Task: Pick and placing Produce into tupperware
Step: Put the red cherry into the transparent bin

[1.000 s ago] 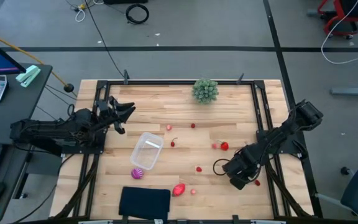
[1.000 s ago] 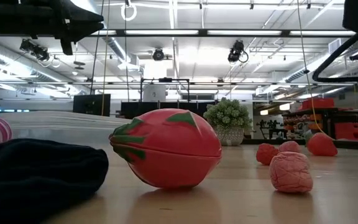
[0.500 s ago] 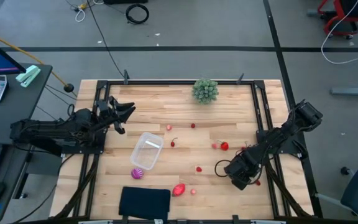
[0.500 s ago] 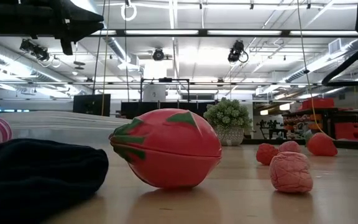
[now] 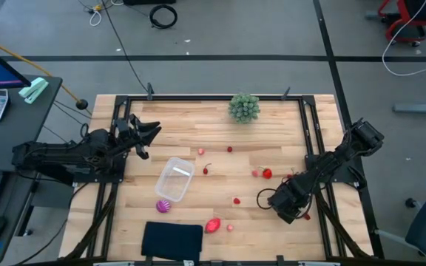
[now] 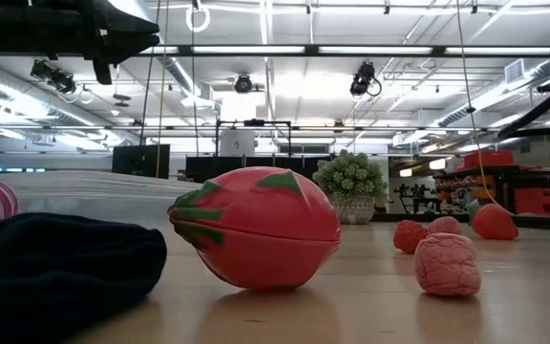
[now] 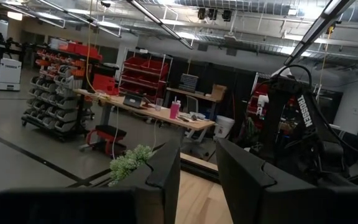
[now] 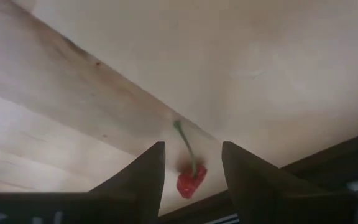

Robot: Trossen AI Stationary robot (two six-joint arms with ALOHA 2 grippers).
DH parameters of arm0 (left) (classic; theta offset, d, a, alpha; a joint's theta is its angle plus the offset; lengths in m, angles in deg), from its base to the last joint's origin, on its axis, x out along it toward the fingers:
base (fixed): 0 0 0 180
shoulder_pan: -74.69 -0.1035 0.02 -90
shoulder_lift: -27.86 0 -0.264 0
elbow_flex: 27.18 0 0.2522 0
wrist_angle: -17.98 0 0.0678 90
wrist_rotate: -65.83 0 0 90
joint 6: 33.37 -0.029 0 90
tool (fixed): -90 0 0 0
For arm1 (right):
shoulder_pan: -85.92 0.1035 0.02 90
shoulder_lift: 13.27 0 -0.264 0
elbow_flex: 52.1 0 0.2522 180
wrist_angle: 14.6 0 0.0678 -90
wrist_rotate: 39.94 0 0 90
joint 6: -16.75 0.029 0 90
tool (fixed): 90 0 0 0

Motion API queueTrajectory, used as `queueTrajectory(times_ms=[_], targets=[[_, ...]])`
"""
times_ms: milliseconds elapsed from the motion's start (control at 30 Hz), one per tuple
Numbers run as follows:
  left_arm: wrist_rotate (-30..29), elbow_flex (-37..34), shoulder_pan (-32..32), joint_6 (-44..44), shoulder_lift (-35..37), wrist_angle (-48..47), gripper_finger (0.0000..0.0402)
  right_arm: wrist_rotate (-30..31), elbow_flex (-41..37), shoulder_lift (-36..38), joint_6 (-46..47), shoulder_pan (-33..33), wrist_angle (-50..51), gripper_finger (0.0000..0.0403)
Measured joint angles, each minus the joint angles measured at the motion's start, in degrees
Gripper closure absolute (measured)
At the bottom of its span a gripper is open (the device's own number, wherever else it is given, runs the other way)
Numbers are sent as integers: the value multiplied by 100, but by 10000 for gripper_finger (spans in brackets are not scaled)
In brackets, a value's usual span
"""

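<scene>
The worktop is a pale wooden surface inside a black frame. The left arm lies along the left edge. The right arm reaches in from the right edge toward the near right area.

A black pad lies at the near edge, left of centre. A green bushy plant stands at the far edge, near the middle.

The clear tub rests on the worktop left of centre and appears empty. It lies well apart from both claws.

The left claw sits above the far left part of the worktop, beyond the tub. Its fingers stand a narrow gap apart with nothing between them.

The right claw hangs low over the near right part of the worktop. Its fingers are apart, and in the right wrist view a small red cherry with a green stem lies on the wood in the gap between them. The fingers are not closed on it.

The pink-red fruit lies just beside the pad's right end. The purple-white ball lies just near of the tub. Small red berries are scattered across the middle and right of the worktop; one small pink piece lies right of the pink-red fruit.
</scene>
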Motion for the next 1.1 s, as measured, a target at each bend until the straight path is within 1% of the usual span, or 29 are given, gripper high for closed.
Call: queueTrajectory(times_ms=[167,333,433,500,567,700,833,933,1033,1100], targets=[[2,0,0,-7,0,-2,292,-31,0,0,0,4,-2,236],[0,0,0,-4,0,-2,292,-81,-6,0,-2,4,-5,247],[0,0,0,-4,0,-2,292,-123,-176,2,94,4,-289,257],[2,0,0,-4,0,-2,292,-318,-361,16,186,-1,-639,265],[0,0,0,-4,0,-4,292,-384,-502,35,208,-8,-773,274],[2,0,2,-4,2,-2,292,-359,-592,33,304,-17,-701,300],[0,0,1,0,1,-4,292,-347,-489,52,137,-75,-664,349],[2,0,0,2,1,-2,292,-24,-386,147,105,-174,-646,390],[0,0,0,2,2,-2,292,666,-237,278,83,-309,-669,391],[0,0,2,0,2,-2,292,1302,-66,372,-53,-443,-726,392]])
